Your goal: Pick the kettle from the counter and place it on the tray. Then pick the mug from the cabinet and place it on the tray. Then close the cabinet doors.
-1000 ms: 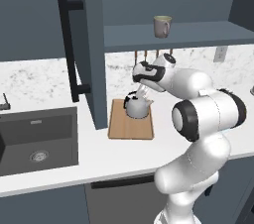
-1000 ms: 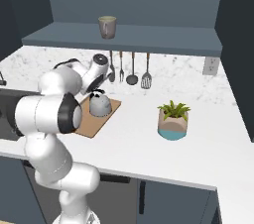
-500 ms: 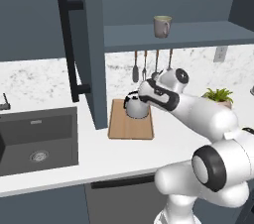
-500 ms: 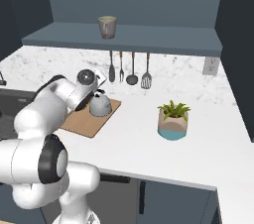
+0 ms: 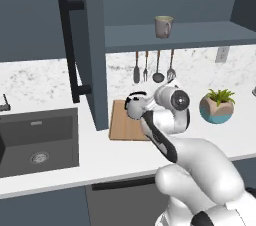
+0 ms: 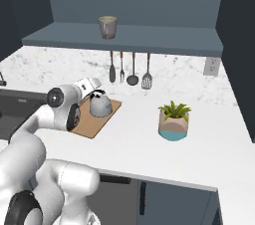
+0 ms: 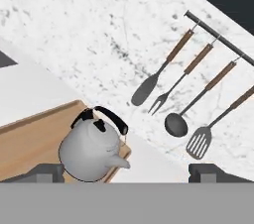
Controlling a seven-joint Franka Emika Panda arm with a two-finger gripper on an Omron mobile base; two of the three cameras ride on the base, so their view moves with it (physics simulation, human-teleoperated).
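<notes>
kettle point(image 7: 93, 151): upright on tray point(image 7: 30, 143)
mug point(image 6: 107, 27): on cabinet point(image 6: 149, 37) shelf
gripper point(image 7: 126, 173): fingers wide apart, gripping nothing

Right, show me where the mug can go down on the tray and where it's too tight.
The tray is bare on its near end, toward the counter's front edge. The kettle takes the far end by the wall. In the left base view, the near left stretch beside the open cabinet door is bare. The open gripper hangs close by the kettle.
</notes>
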